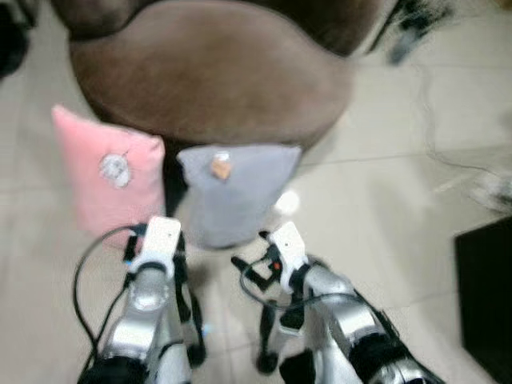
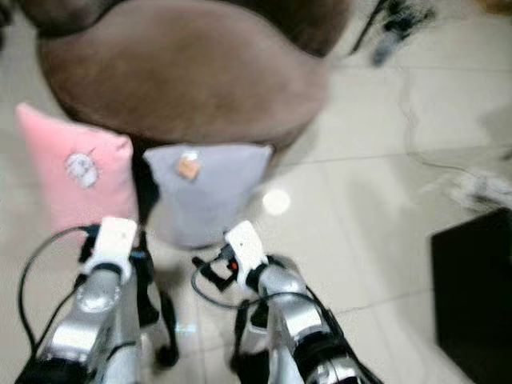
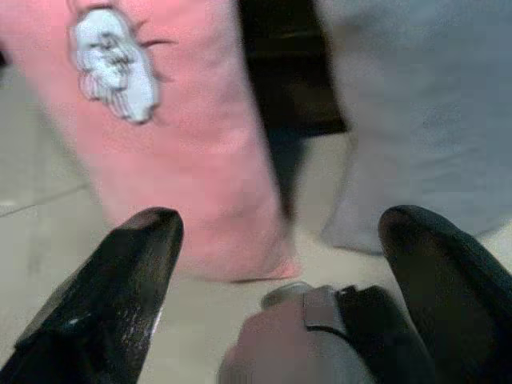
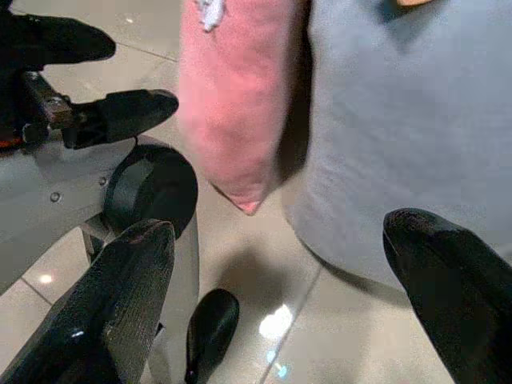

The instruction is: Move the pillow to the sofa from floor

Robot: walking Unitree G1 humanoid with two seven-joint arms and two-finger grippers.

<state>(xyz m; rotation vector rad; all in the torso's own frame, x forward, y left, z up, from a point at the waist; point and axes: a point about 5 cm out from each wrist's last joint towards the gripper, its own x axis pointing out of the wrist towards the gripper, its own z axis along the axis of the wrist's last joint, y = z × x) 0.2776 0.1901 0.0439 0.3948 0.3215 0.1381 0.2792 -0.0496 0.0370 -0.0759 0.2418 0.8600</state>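
Left tool (image 3: 280,296) wide open, holding nothing, aimed between pink pillow (image 3: 172,120) and grey pillow (image 3: 416,104). Right wrist: right tool (image 4: 280,304) also wide open, empty; grey pillow's bottom corner close. Head view: both pillows stand on the floor (image 1: 384,200), leaning on the sofa (image 1: 208,72). Likely soft, light; pinch a top corner.

Two pillows stand upright on the floor (image 1: 376,200), leaning against the front of the sofa (image 1: 212,68) — the left pillow (image 1: 108,172) to the robot's left, the right pillow (image 1: 236,188) just beside it, a narrow gap between them. The left gripper (image 3: 276,272) is near the gap; the right gripper (image 4: 276,280) faces the right pillow. A dark panel (image 1: 486,288) lies on the floor at far right — well apart.
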